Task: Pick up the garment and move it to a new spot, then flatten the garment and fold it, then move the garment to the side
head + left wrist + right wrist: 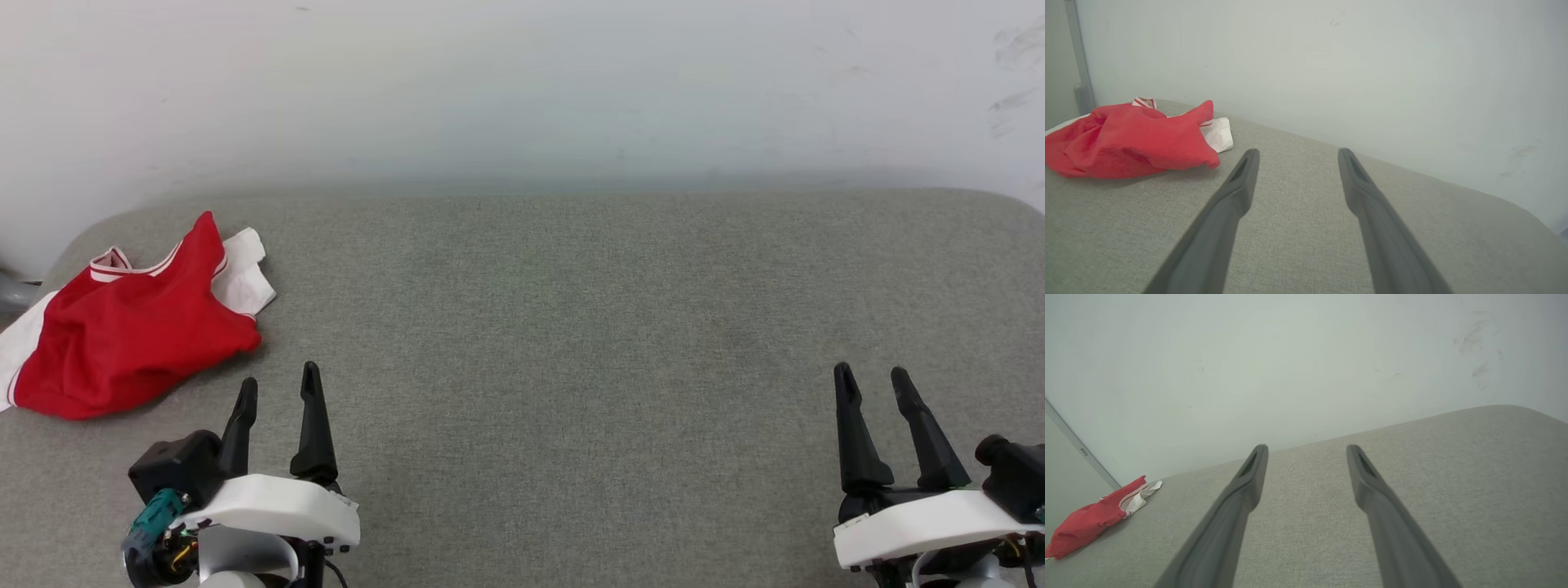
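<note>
Behind everything you have a pale wall [522, 82], bare apart from a few scuffs towards its 2 o'clock corner. Below it the grey fabric-covered worktop [571, 327] spreads across the head view.

The red jersey T-shirt [122, 335] lies crumpled in a loose heap at the worktop's 9 o'clock edge, near the far left corner, and part of it runs off the picture's left side. No print shows on the side facing up.

Your left gripper [278, 377] sits at 7 o'clock, near the heap but apart from it, with the shirt at about 11 o'clock from its tips. Your right gripper [871, 372] is at 5 o'clock, well apart from the shirt. Both pairs of fingers [1241, 179] stand spread wide and hold nothing.

A white sleeve [245, 278] pokes out at the heap's 2 o'clock side, and the striped collar trim [110, 265] shows at its 12 o'clock.

Judging by the folds, the shirt is light, soft and limp. It will sag from any single hold, and a pinch may catch one layer or several. The woven cover will probably drag at it, so lift rather than slide.

For the pick-up, your left fingers are the natural choice. Take a deep pinch on the bunched red body at the heap's 5 o'clock side, nearest them. For flattening you will want the shoulders or hem corners, and the heap does not show where those lie.
</note>
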Controlling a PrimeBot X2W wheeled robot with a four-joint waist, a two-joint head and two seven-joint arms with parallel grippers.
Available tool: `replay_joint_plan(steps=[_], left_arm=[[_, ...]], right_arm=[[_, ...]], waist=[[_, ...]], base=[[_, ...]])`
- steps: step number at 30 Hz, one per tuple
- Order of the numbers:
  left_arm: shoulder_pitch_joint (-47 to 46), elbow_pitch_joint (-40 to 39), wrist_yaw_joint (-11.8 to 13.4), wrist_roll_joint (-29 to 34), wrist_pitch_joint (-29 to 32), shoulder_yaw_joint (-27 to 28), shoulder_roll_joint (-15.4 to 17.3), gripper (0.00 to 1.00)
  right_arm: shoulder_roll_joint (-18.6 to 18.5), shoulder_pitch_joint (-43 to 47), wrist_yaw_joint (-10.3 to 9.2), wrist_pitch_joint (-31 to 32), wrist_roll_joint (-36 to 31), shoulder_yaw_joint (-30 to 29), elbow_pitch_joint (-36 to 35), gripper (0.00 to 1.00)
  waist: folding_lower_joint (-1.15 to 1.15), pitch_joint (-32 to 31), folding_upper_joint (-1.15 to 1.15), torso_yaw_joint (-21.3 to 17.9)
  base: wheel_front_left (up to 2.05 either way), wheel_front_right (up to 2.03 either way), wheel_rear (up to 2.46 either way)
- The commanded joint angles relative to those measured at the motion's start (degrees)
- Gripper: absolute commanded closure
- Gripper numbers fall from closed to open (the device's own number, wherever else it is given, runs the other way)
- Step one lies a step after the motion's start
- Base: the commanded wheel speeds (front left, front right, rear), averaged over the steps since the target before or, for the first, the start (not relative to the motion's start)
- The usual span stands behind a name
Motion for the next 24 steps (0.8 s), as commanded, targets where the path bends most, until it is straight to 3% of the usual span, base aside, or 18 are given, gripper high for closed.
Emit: replay_joint_plan(steps=[1, 14, 24], left_arm=[[0.2, -0.9, 0.7, 1.7, -0.6, -0.4, 0.7, 0.00], [0.6, -1.1, 2.5, 8.2, -2.4, -2.2, 1.4, 0.00], [1.1, -1.9, 2.2, 13.3, -3.8, -2.0, 0.9, 0.00]], right_arm=[[0.1, -0.2, -0.01, -0.6, -2.0, 0.1, -1.0, 0.00], [0.1, 0.6, -0.01, -2.3, -9.1, 0.0, -2.2, 0.00], [0.2, 0.9, -0.01, -3.7, -13.2, -0.2, -3.3, 0.00]], waist=[[0.00, 0.0, 0.00, 0.0], [0.00, 0.0, 0.00, -0.1], [0.00, 0.0, 0.00, 0.0]], base=[[0.00, 0.00, 0.00], [0.00, 0.00, 0.00], [0.00, 0.00, 0.00]])
